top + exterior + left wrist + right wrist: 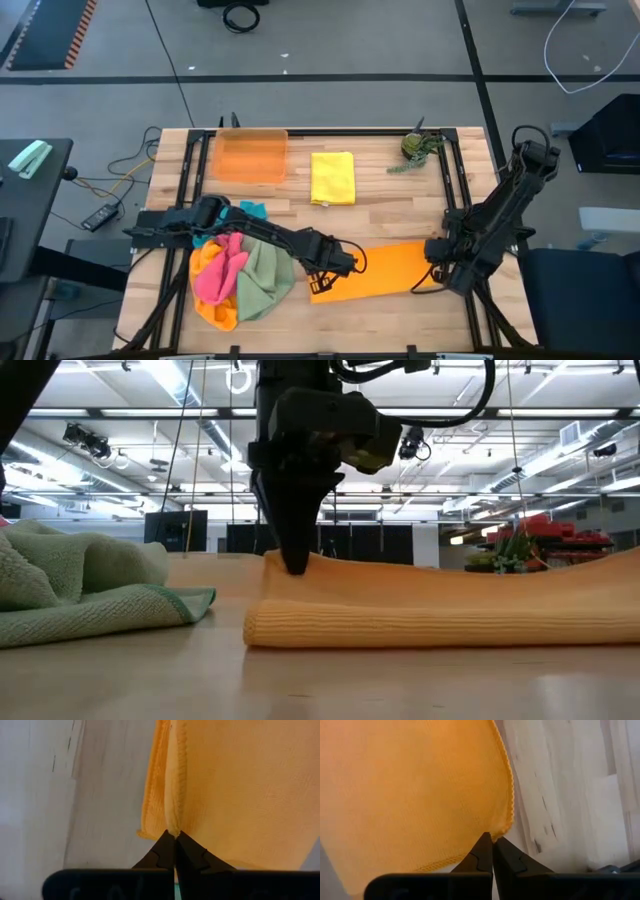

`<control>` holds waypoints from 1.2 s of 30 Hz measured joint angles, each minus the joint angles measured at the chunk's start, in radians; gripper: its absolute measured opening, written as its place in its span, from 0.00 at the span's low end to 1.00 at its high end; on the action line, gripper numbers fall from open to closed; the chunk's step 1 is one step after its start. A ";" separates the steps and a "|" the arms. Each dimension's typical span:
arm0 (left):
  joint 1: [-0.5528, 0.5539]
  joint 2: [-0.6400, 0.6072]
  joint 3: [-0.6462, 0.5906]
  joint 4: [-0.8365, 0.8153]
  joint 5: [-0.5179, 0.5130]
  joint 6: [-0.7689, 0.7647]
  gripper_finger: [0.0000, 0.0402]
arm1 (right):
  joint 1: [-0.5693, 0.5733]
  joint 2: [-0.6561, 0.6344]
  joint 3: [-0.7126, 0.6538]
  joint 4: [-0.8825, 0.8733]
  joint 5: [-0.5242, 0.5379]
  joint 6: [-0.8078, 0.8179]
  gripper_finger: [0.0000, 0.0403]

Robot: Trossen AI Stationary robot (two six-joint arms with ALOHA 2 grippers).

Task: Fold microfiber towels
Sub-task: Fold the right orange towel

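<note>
The left claw (322, 283) was pinched tight on the near left corner of the orange towel (385, 268), its tips meeting on the doubled hem. In the left wrist view the claw (175, 836) had two layers of edge gathered between its tips. The right claw (437, 278) was likewise clamped on the towel's right end; in the right wrist view it (492, 839) nipped the stitched corner with the bare table (570, 785) just beside it. In the low view a claw (295, 565) held up an edge of the towel, which already lay doubled with a rounded fold along its near edge.

The orange towel stretched as a long strip between the two claws, near the front of the table (400, 210). This looked like the middle of its folding: one fold made, at least one more to go.

Beyond that, a yellow towel (333, 178) lay folded neatly at the back, beside the translucent orange tray (251, 156). A heap of unfolded towels (240, 280), pink, orange, sage green and a bit of teal, sat at the front left under the left arm, so most of the work appeared to remain.
</note>
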 joint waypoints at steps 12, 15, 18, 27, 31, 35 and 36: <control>0.010 0.000 0.000 -0.018 -0.030 -0.035 0.35 | -0.023 -0.031 0.001 -0.028 0.018 0.008 0.27; 0.012 0.000 0.000 -0.033 -0.042 -0.050 0.39 | -0.035 -0.073 0.026 -0.088 0.047 0.007 0.36; 0.012 0.000 0.000 -0.028 -0.093 -0.061 0.40 | -0.019 -0.120 0.054 -0.076 0.027 0.017 0.42; -0.031 0.000 0.000 0.158 -0.318 0.128 0.27 | 0.119 -0.064 -0.018 0.244 0.010 0.135 0.24; 0.001 0.013 0.003 0.334 -0.178 0.251 0.13 | 0.124 -0.004 -0.061 0.359 0.001 0.128 0.03; 0.024 0.064 -0.001 0.362 -0.088 0.276 0.03 | 0.122 0.030 -0.111 0.450 -0.005 0.144 0.02; 0.027 0.078 -0.001 0.365 -0.075 0.274 0.03 | 0.122 0.035 -0.125 0.478 -0.015 0.144 0.02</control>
